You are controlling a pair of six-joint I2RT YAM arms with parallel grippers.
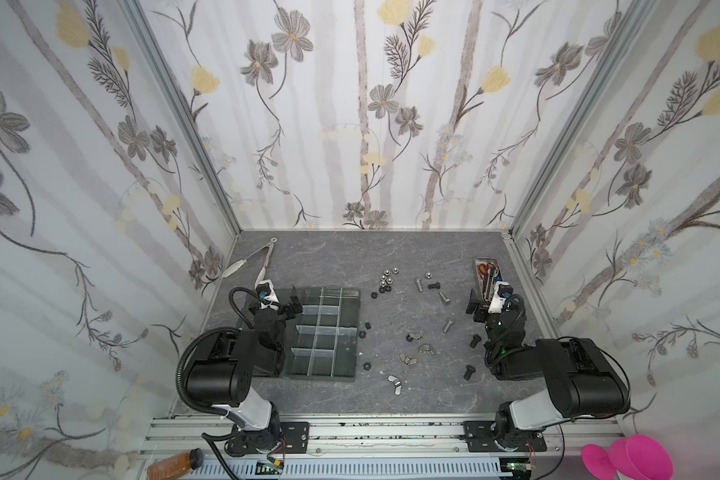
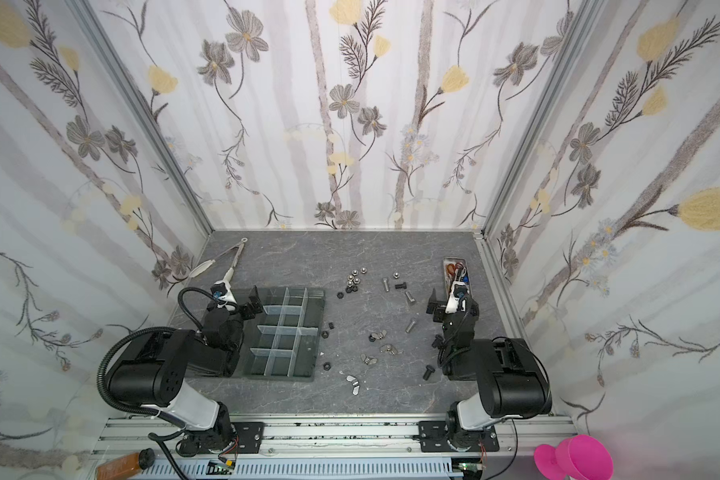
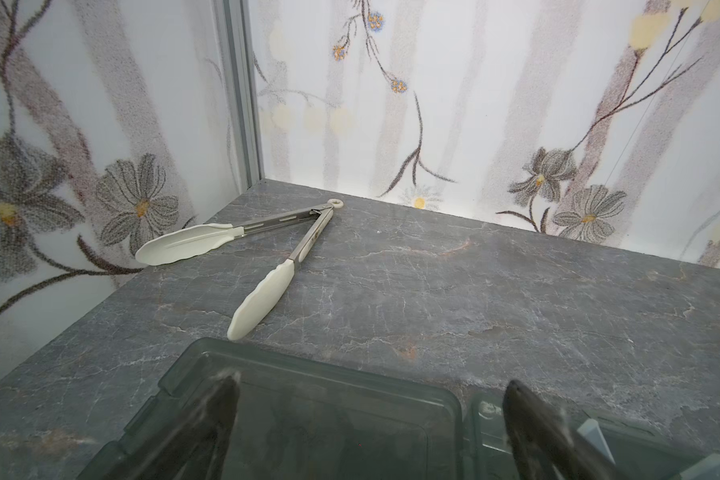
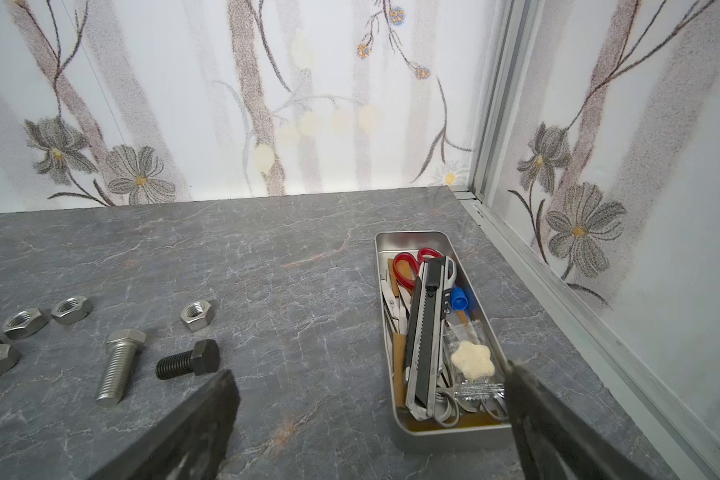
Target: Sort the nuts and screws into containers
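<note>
Screws (image 1: 444, 296) and nuts (image 1: 385, 280) lie loose on your desk (image 1: 341, 257), right of the containers (image 1: 327, 332); your left hand (image 3: 371, 386) and right hand (image 4: 371, 374) hang open, empty, flanking them, seemingly ready for picking.

Shiny metal and matt black screws (image 4: 119, 365) and nuts (image 4: 197, 315), clear-plastic-walled containers (image 1: 317, 321), matt stone-look tabletop (image 1: 391, 399).

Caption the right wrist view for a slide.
Open right claw over table; screws, nuts and a tray of scissors ahead.
</note>
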